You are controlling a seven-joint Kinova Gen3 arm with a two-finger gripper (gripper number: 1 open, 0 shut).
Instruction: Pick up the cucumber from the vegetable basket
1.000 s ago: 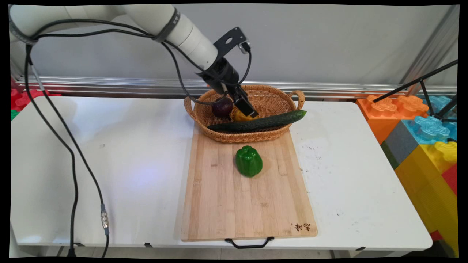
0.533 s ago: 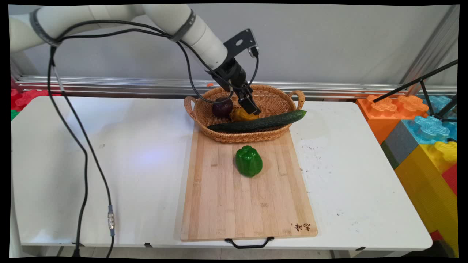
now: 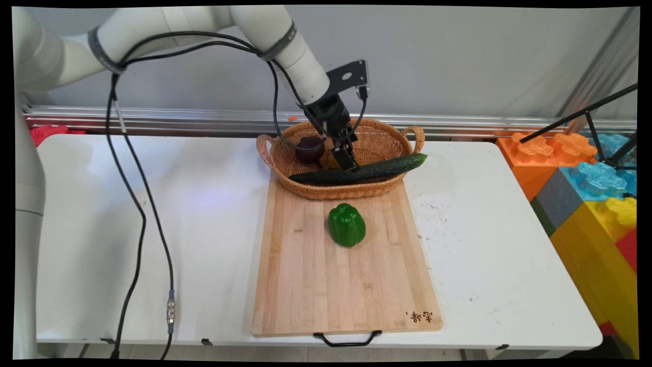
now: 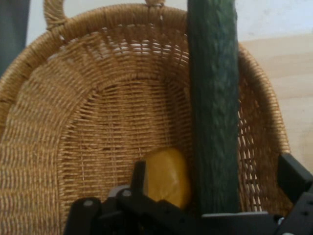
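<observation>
Two fingers of the hand [image 4: 210, 196] stand apart, straddling the cucumber [image 4: 213, 103] inside the wicker basket [image 4: 98, 127]; nothing clamped as far as the hand view shows. A yellow item sits between the cucumber and one finger, the other finger [image 4: 293, 176] on the cucumber's opposite side, near the basket wall. Can't tell whether the pads touch the cucumber.

Main view: hand [image 3: 348, 162] is tilted down into the basket [image 3: 377, 189], tips right at the cucumber [image 3: 377, 169]. Cucumber lies along the basket's near side, its right end poking out over the rim beside the right handle. Yellow item [image 3: 333, 162] is mostly hidden behind the hand. Dark purple onion [image 3: 309, 150] sits in the basket's left part, just beside the hand.

Basket stands at the far end of the wooden cutting board [image 3: 346, 285], partly overlapping it. Green bell pepper [image 3: 346, 225] lies on the board, near the basket's front wall, apart from it. Board lies on the white bench [image 3: 509, 255], black handle at its near edge. Coloured toy blocks [image 3: 591, 193] stacked off the bench's right side. Black cables [image 3: 137, 204] hang from the arm down across the bench's left.
</observation>
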